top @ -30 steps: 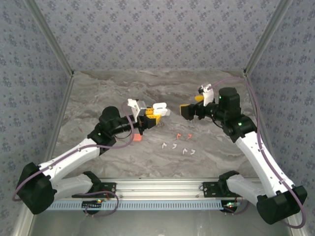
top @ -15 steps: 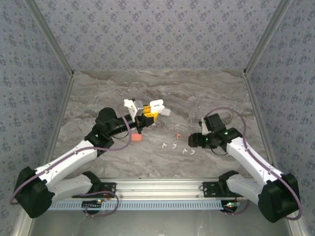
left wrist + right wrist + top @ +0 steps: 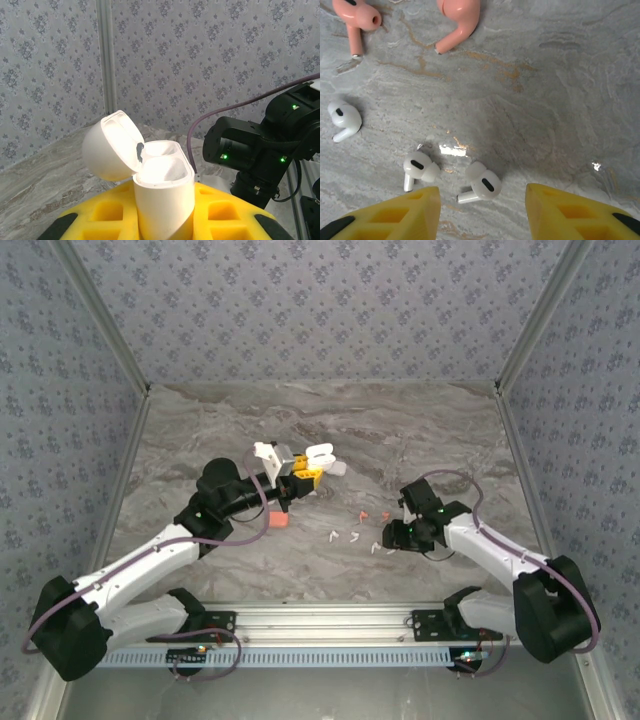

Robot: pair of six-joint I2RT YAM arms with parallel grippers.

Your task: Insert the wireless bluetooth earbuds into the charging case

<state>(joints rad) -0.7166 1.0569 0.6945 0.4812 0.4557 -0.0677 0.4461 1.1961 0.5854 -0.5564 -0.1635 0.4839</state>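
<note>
My left gripper is shut on a white charging case, held upright above the table. The case's lid is hinged open and both wells look empty. My right gripper is open and low over the table, its yellow fingers on either side of a white earbud without touching it. Two more white earbuds lie to its left. Two orange-red earbuds lie farther off. From above, my right gripper sits at the right end of the earbud cluster.
A small orange-red case lies on the marble table below the left gripper. Patterned walls enclose the table on three sides. The right arm's dark wrist stands beyond the held case in the left wrist view.
My right arm swung down from beside the held case to the table, ending open over the white earbuds. The left arm shifted slightly, still holding the open case.
</note>
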